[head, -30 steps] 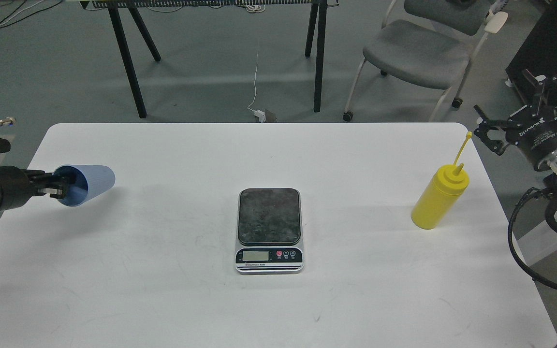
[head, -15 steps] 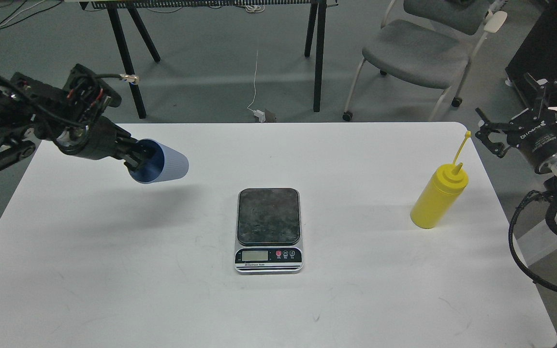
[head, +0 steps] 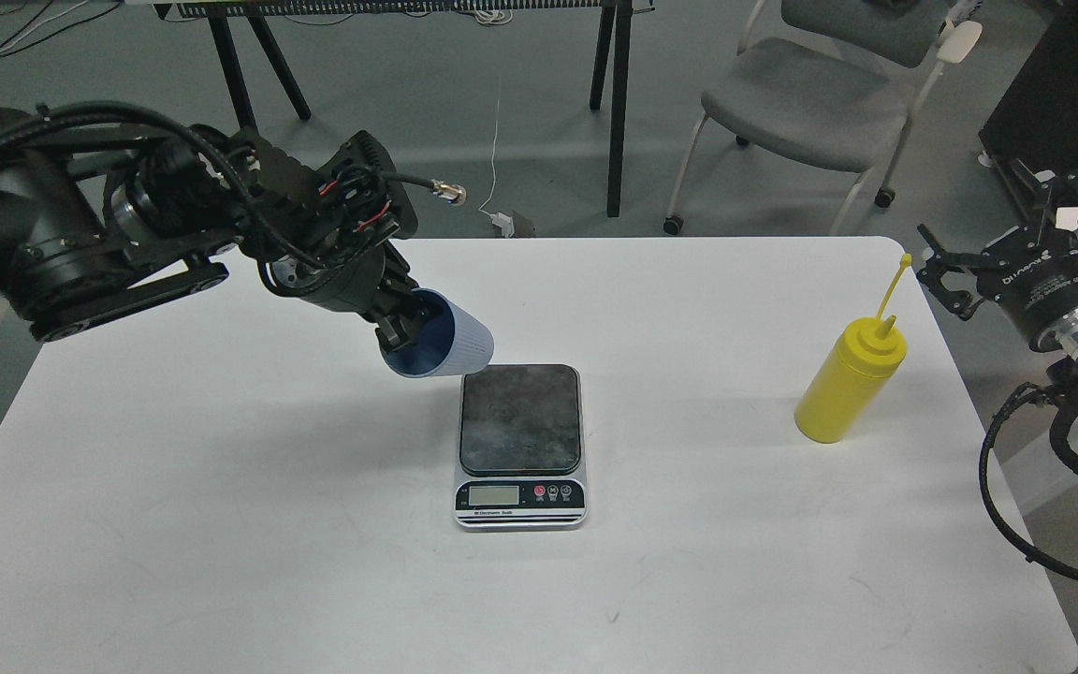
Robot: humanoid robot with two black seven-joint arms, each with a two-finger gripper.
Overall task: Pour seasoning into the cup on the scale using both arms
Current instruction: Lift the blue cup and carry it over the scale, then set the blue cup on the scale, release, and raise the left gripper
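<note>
The bench (head: pixel 221 524) carries the scale (head: pixel 520 446) at its middle and the seasoning (head: pixel 850 379) near its right edge.

Judged from this layout, the task is in its first stage: the cup (head: pixel 441 347) is not yet set down, and the platform of the scale is bare. Placing the cup upright, picking up the seasoning and pouring are all left to do.

The left end effector (head: pixel 403 325) grips the cup by its rim, one finger inside the mouth. The cup hangs tilted, its base pointing right and down, just above the far-left corner of the scale platform.

The right end effector (head: pixel 946 271) is spread open and holds nothing; the seasoning stands just below and left of it, untouched.

Writing: white lettering on the right wrist body, too blurred to read. The scale's silver front has a small line of print, illegible.
</note>
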